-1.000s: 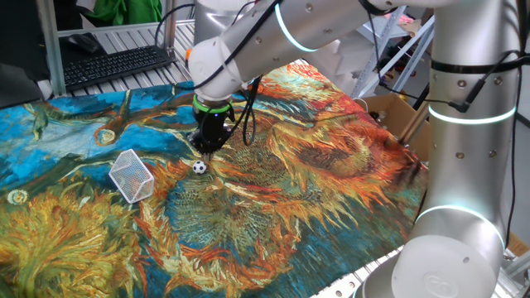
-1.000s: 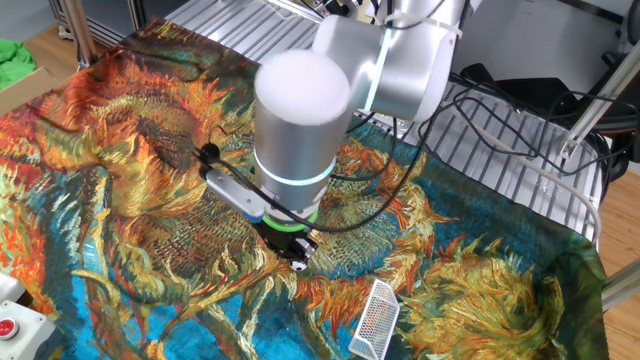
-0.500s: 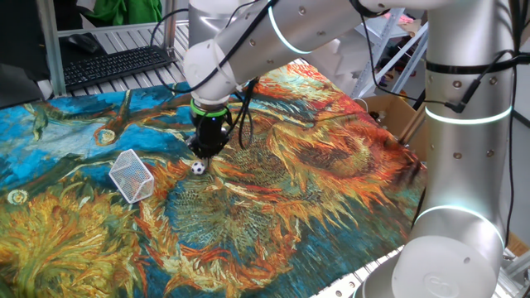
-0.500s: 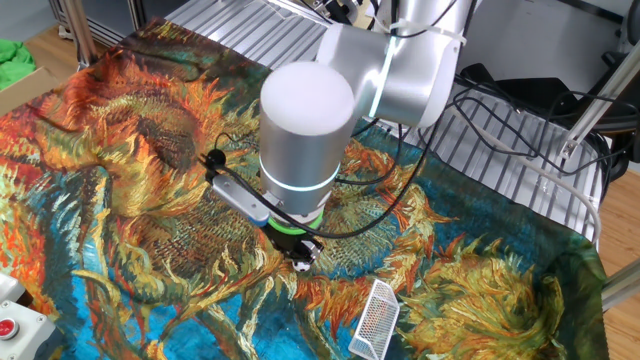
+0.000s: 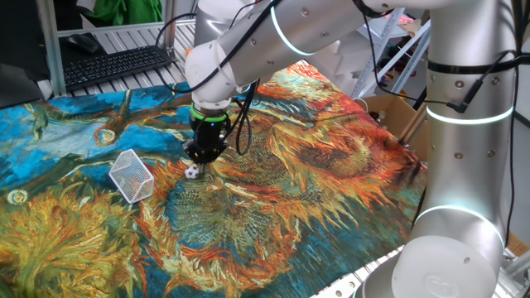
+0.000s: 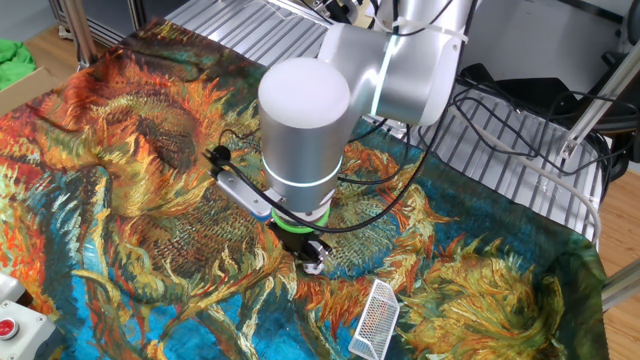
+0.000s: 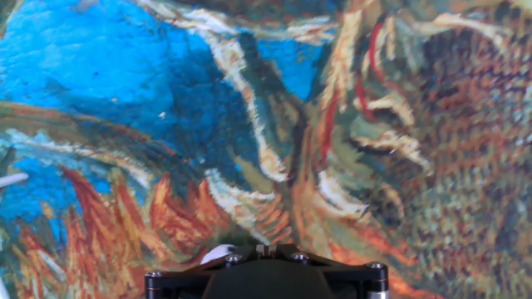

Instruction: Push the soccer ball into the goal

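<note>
The soccer ball (image 5: 191, 172) is a tiny white ball with black patches on the painted cloth, about a goal's width to the right of the goal (image 5: 132, 175), a small white wire-mesh cage lying tilted. My gripper (image 5: 199, 156) points straight down, its fingertips together and empty, touching or nearly touching the ball on the side away from the goal. In the other fixed view the gripper (image 6: 312, 254) hides most of the ball (image 6: 319, 261), with the goal (image 6: 375, 320) below and to the right. In the hand view only a white sliver of the ball (image 7: 218, 252) shows beside the gripper (image 7: 264, 249).
The sunflower-painted cloth (image 5: 315, 182) covers the table. A keyboard (image 5: 116, 64) lies beyond its far edge. A box with a red button (image 6: 8, 325) sits at one corner. Cables (image 6: 520, 140) trail across the bare slats.
My gripper has moved a little toward the goal. The ball has rolled a short way ahead of it, closer to the cage. The goal has not moved.
</note>
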`<state>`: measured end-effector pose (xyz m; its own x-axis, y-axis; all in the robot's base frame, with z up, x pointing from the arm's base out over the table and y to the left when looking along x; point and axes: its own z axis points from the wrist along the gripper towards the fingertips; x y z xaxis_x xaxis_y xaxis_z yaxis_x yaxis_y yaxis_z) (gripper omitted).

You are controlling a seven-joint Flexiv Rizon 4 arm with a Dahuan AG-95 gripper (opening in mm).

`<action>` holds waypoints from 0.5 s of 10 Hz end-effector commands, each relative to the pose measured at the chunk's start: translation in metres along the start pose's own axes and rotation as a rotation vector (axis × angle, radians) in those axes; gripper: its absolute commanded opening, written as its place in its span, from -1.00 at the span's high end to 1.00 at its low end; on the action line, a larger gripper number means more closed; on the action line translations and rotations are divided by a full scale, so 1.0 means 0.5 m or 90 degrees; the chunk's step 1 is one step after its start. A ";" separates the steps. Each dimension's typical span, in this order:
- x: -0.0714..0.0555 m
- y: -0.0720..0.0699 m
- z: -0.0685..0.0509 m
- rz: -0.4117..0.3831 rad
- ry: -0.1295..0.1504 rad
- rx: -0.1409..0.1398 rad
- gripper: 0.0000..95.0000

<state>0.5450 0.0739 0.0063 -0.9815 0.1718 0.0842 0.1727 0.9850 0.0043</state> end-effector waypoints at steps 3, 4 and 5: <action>0.009 0.013 0.003 0.008 0.002 -0.011 1.00; 0.012 0.018 0.004 0.011 0.002 -0.011 1.00; 0.014 0.022 0.004 0.013 0.002 -0.011 1.00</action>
<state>0.5390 0.0890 0.0038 -0.9767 0.1961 0.0876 0.1985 0.9799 0.0199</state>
